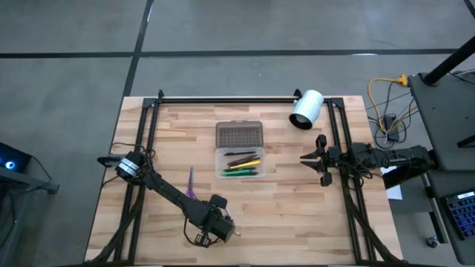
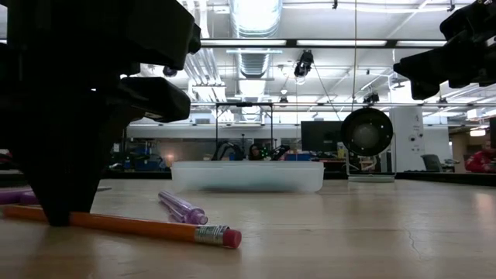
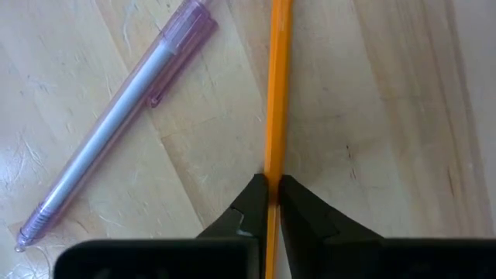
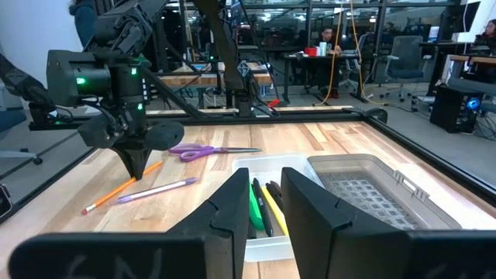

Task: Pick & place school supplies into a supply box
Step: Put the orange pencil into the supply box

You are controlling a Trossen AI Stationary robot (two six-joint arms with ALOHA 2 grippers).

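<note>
1. Your left hand (image 1: pixel 223 231) was down at the table's (image 1: pixel 297 215) near edge, left of centre, its fingers (image 3: pixel 256 203) clamped on the orange pencil (image 3: pixel 277 93).
2. In the left wrist view the two fingertips pinched the pencil shaft from both sides, with the pencil running straight out ahead of them.
3. In the low view the pencil (image 2: pixel 147 227) lay flat on the table, its pink eraser end pointing away from the hand (image 2: pixel 58 217), which gripped it partway along the shaft.
4. A pale purple pen (image 3: pixel 116 124) lay just beside the pencil, at an angle to it and not touching the hand.
5. The scissors (image 4: pixel 209 150), with purple handles, lay on the table beyond the pen, between the left arm and the box.
6. The box (image 1: pixel 239 163) sat at mid-table, open, with its lid (image 1: pixel 239 134) folded back flat on the far side.
7. Inside the box lay several pens and pencils side by side: green (image 1: pixel 241 171), yellow (image 1: pixel 249 163) and dark ones (image 1: pixel 239 155).
8. Your right hand (image 1: pixel 310 160) waited at the table's right side, level with the box and pointed toward it, touching nothing.
9. The right wrist view showed its fingers (image 4: pixel 232 209) apart, with the box (image 4: pixel 267 198) visible through the gap.
10. A white cylinder (image 1: pixel 306 110) lay at the far right corner of the table, well apart from the box.
</note>
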